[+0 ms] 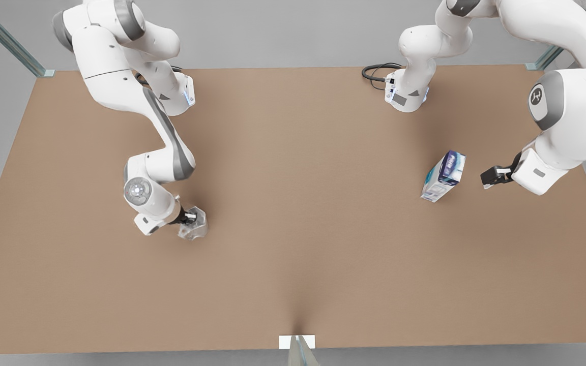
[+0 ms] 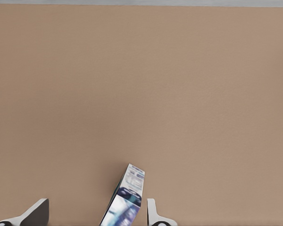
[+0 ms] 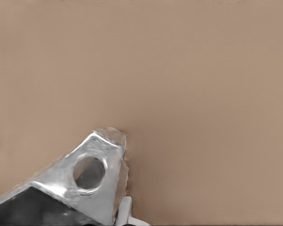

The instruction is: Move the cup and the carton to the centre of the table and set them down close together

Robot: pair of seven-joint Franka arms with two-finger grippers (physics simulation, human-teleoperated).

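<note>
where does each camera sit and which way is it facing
Front view: high above the matte brown table, looking down at both white arms.
Left wrist view: behind the open left claw, facing the tall white, teal and purple carton, also seen at the front view's right.
Right wrist view: at the right claw, facing the faceted silvery cup.

Both arms (image 1: 120,56) are glossy white with rounded segments and grey bands at the joints. One joint cap near the table (image 1: 293,284) edge carries a grey disc with a white logo; another shows a round grey cap with a small red dot. A black cable (image 1: 377,73) loops beside one base. The grippers are black with pale fingers (image 2: 153,214).
</note>
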